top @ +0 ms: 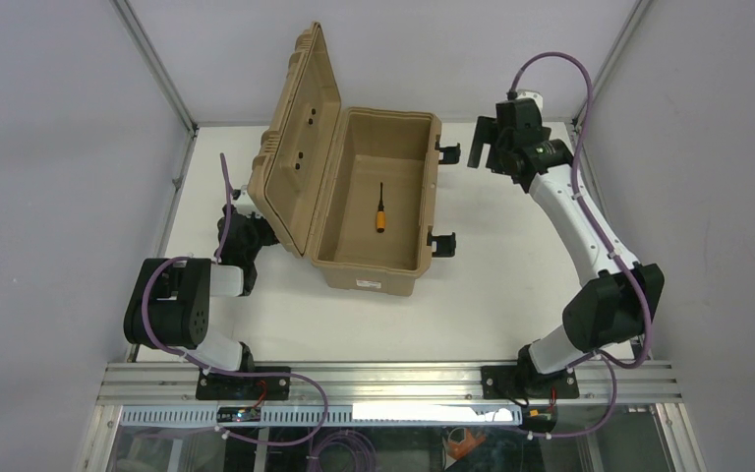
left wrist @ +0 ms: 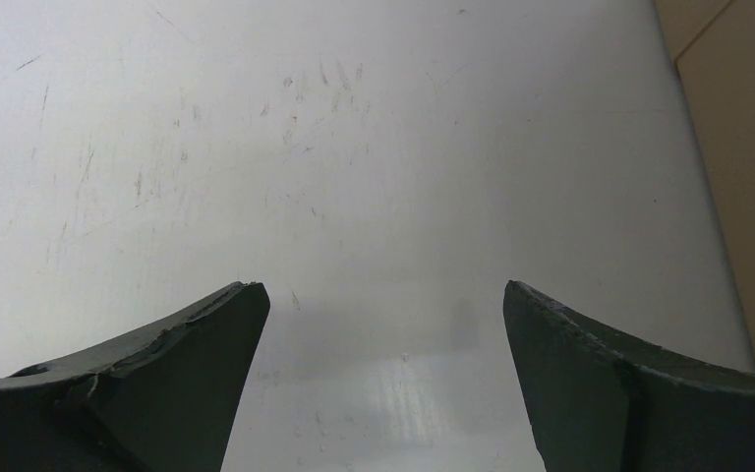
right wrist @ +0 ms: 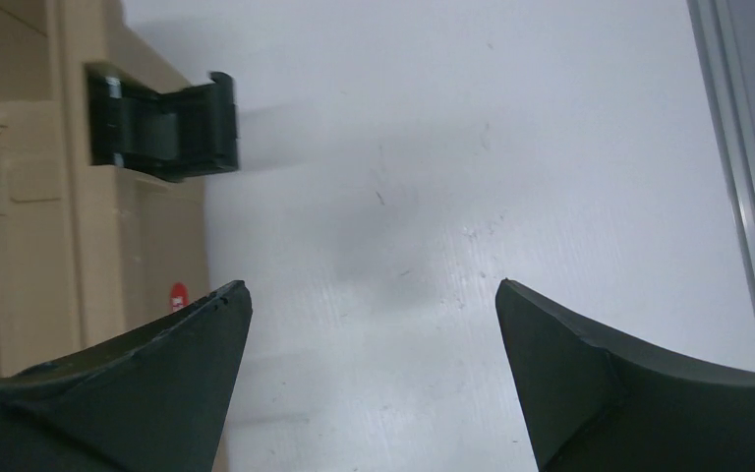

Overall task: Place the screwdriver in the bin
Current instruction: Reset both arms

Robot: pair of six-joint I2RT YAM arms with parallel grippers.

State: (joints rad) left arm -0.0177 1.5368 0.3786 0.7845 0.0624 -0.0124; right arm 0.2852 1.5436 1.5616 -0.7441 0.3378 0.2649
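Flanking the bin (top: pixel 369 273) at 9 and 3 o'clock, our spread left tool (left wrist: pixel 383 295) and right tool (right wrist: pixel 374 295) could clip lid (top: pixel 300 147) or latch (right wrist: pixel 162 128).

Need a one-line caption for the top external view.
Screwdriver lying in the open bin, left arm and right arm flanking it.

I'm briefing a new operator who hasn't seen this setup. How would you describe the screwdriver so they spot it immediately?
Find the large tan bin standing open on the white table, its lid raised on the left. On its floor lies the screwdriver, alone inside: short orange handle at the near end, thin black shaft pointing away.
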